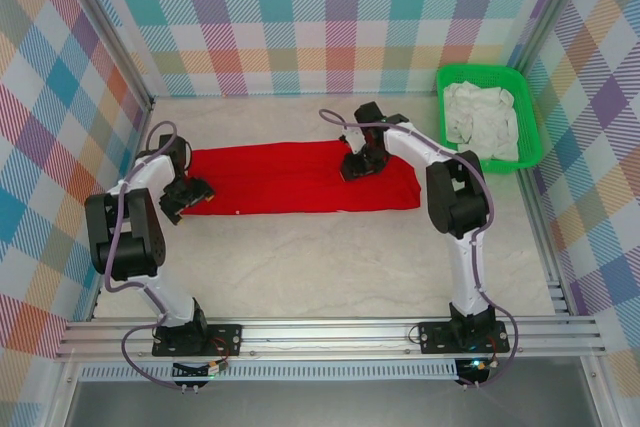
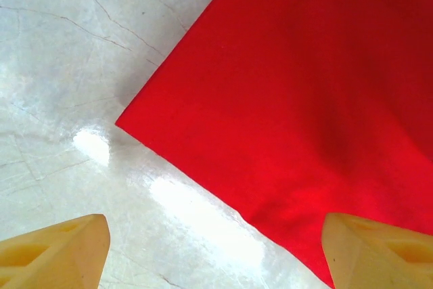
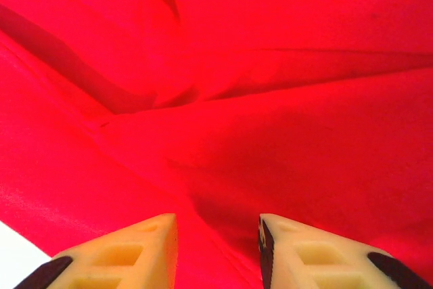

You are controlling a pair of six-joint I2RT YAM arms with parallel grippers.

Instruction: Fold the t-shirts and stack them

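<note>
A bright red t-shirt lies folded into a long flat strip across the middle of the table; its print is hidden. My left gripper hovers at the strip's left end. In the left wrist view it is open wide over bare table, with the shirt's corner just ahead and nothing between the fingers. My right gripper is low over the strip's upper right part. In the right wrist view its jaws stand apart above the creased red cloth, and a fold runs under the gap.
A green basket holding crumpled white cloth stands at the back right corner. Checked walls close the table on three sides. Pale marble tabletop lies between the shirt and the arm bases.
</note>
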